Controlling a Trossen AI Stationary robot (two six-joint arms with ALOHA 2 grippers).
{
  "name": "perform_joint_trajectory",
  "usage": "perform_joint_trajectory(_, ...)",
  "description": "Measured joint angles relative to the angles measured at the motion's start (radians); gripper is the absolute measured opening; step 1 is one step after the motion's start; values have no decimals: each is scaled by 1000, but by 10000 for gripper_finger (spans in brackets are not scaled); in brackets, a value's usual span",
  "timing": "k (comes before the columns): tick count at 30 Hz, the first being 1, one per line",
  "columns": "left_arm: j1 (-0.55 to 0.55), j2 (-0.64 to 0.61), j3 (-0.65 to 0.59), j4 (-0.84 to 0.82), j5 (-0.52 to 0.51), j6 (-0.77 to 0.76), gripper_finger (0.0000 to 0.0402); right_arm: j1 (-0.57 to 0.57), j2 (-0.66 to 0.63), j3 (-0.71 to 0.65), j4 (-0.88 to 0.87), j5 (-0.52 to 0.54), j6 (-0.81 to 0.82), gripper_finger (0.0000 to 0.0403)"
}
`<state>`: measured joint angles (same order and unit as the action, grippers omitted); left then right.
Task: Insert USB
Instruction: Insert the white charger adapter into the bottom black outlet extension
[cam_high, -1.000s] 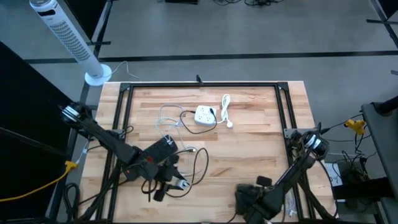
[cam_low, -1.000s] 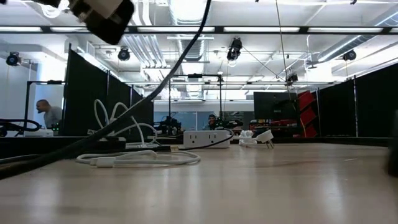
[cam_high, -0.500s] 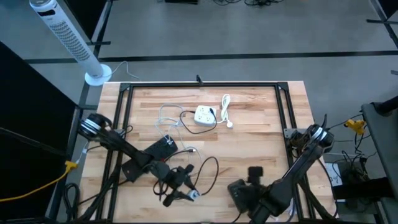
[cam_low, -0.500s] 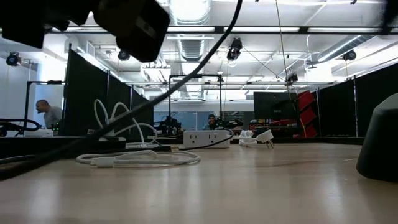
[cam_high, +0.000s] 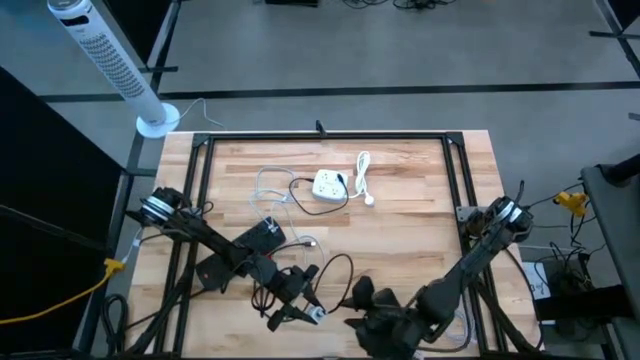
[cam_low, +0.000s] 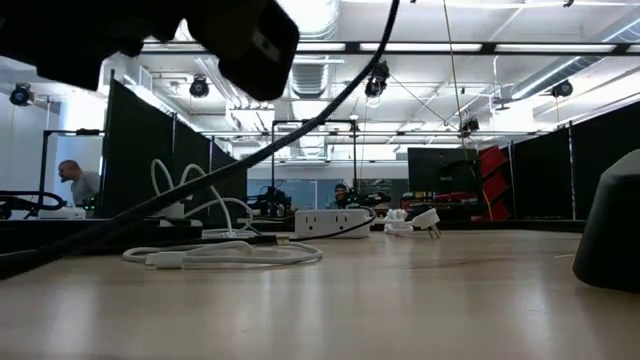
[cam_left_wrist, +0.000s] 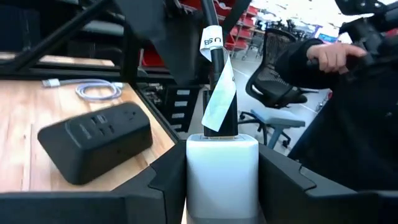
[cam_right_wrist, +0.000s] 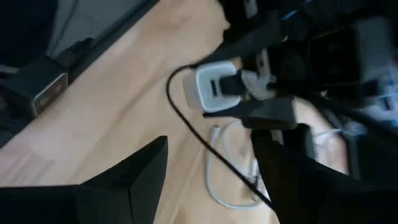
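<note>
Left end effector (cam_left_wrist: 222, 180) grips a white charger (cam_left_wrist: 222, 169), fingers clamped on its two sides. A black cable (cam_left_wrist: 217, 81) with a white tag marked "USB" is seated in the charger's face and runs straight forward, away from the wrist; so the charger–plug long axis lies along the end effector's own forward line.

In the high view the left end effector (cam_high: 292, 308) holds the charger (cam_high: 314, 314) at the near middle of the surface (cam_high: 420, 210). Right end effector (cam_high: 362, 296) sits just to its right, fingers spread wide, nothing between them. In the right wrist view the charger (cam_right_wrist: 214, 88) lies directly ahead of the open fingers, near but not touching.

Judgement: the right arm is nearer the cable and would work it; the left only steadies.

A black power block (cam_left_wrist: 94, 142) lies on the surface beyond the charger; a white power strip (cam_high: 329, 186) sits well apart, towards the far edge.
</note>
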<state>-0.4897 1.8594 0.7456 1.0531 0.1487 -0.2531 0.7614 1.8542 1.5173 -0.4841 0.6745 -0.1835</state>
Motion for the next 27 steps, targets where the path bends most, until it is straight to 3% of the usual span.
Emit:
perform_joint_trajectory(5, -3, 29, 63, -73, 23, 1, 144, -67, 25, 0, 52, -153, -46, 230)
perform_joint_trajectory(15, -3, 77, 133, -123, 49, 5, 144, -83, 70, -1, 182, -290, -195, 251)
perform_joint_trajectory(27, -3, 79, 154, -110, 16, -14, 144, -99, 113, -2, 234, -312, -263, 226)
